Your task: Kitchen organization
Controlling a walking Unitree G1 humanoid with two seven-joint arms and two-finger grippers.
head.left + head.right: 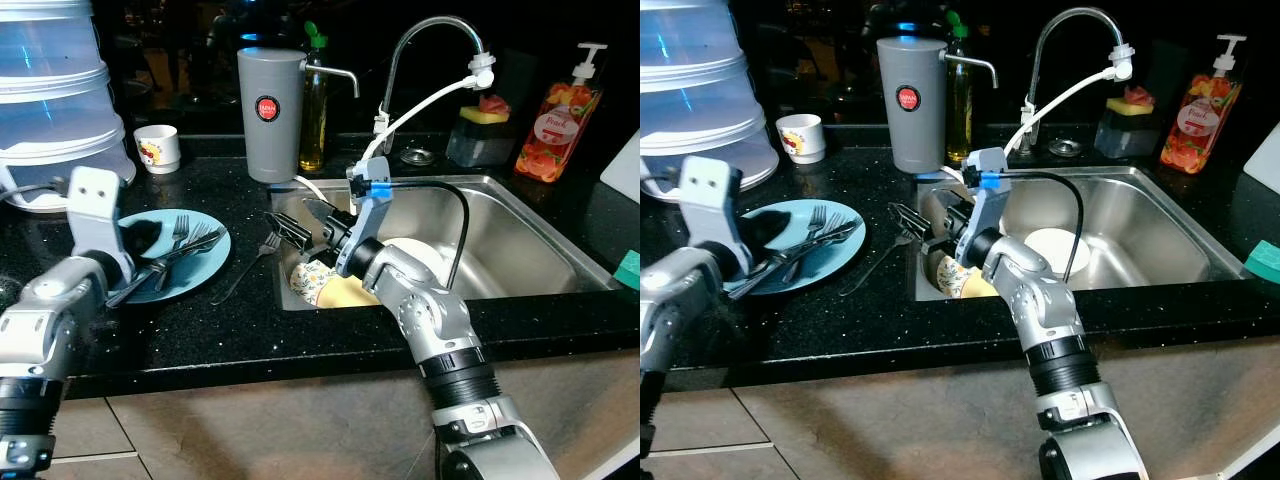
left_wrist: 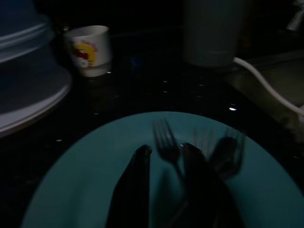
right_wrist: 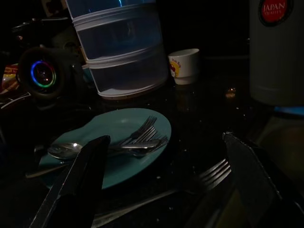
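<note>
Home kitchen: sink (image 1: 540, 262), faucet (image 1: 430, 45), countertop (image 1: 230, 320)

On the black speckled worktop (image 1: 200, 320) in front of me sits a round light-blue plate (image 1: 205, 262). Several forks (image 1: 185, 235) and a spoon (image 3: 66, 150) lie across it in a loose bundle, tines pointing toward the back wall and handles running off the near rim. One more fork (image 1: 245, 268) lies by itself flat on the worktop, between the plate and the sink's edge, tines toward the sink.
</note>
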